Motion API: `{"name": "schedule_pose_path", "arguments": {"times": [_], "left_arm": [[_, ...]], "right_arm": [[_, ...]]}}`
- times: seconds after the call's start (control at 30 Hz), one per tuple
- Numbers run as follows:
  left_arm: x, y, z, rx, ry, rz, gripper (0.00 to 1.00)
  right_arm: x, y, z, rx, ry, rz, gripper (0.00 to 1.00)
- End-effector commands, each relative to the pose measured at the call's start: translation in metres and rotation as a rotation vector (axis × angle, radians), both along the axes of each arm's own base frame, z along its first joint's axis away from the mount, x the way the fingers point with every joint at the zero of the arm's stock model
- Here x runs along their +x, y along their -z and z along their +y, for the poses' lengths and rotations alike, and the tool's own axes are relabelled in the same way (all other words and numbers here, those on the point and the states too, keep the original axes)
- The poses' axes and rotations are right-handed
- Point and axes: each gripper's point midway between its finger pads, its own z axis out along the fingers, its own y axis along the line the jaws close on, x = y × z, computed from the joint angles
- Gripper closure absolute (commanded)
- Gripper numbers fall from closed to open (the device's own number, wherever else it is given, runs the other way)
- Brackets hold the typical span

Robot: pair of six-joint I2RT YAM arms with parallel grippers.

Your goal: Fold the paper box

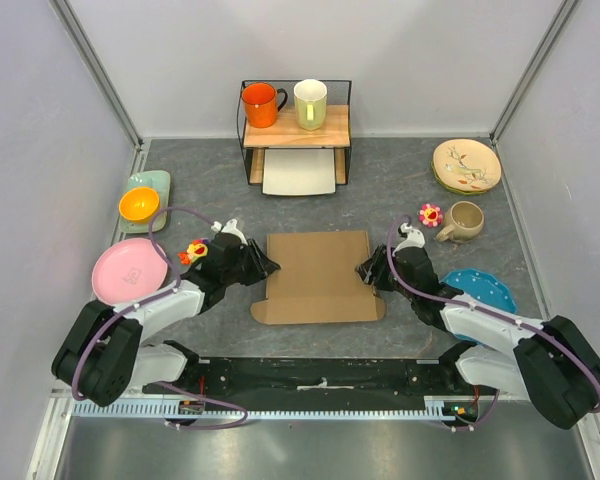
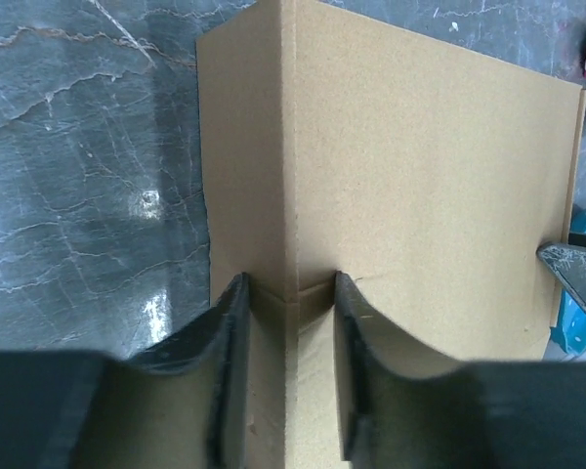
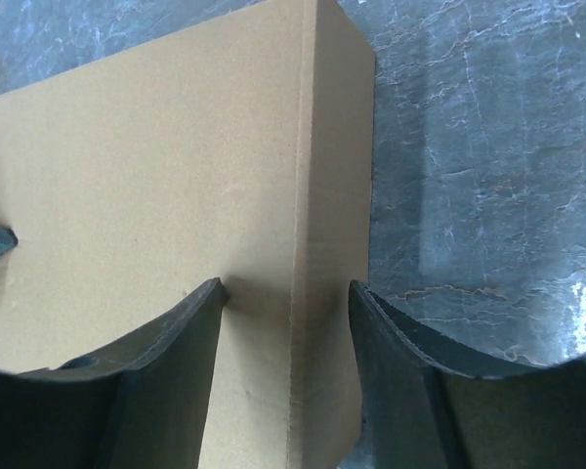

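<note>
The paper box (image 1: 320, 275) lies flat on the table (image 1: 200, 200), stretched between the two sets of fingertips. Its left edge is taken between the fingers of the left gripper (image 2: 288, 283), its right edge between those of the right gripper (image 3: 285, 288).

In the left wrist view a raised crease is straddled, with one finger (image 2: 230, 332) set over the outer strip and the other over the broad panel. The gap there is narrow, but whether the pads are already biting cannot be told. In the right wrist view the fingers (image 3: 400, 342) are held wider, the edge strip lies between them, and no firm pinch is shown.

Several faults are to be feared from here:

- If the jaws are closed with the crease off-centre between the fingers, the strip may be crushed or bent along a fresh line instead of the scored one.
- If one side is gripped before the other, the sheet may be dragged toward that pair and pulled out from between the opposite pair.
- A light pinch on such smooth, thin board may be lost once the wall is lifted, while a hard one may dent it.
- If the two edges are raised unevenly, the panel beyond the fingertips may be bowed or twisted.
- The rounded tabs (image 1: 263, 315) behind the fingertips may be snagged on the table.
</note>
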Motion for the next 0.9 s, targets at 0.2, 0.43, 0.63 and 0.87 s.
{"name": "schedule_pose_path", "arguments": {"times": [0.2,0.43,0.63,0.87], "left_arm": [[-0.014,-0.002,0.022,0.092,-0.038,0.064,0.30],[-0.036,0.008,0.011,0.029,0.033,0.143,0.30],[-0.052,0.026,0.014,-0.019,0.026,0.141,0.63],[-0.046,0.016,0.010,-0.049,0.024,0.098,0.77]], "right_arm": [[-0.020,0.003,-0.011,-0.080,0.013,0.131,0.12],[-0.036,0.011,-0.006,-0.043,-0.035,0.182,0.16],[-0.060,0.038,-0.007,0.000,-0.069,0.234,0.48],[-0.060,0.036,-0.004,0.011,-0.074,0.226,0.60]]}}
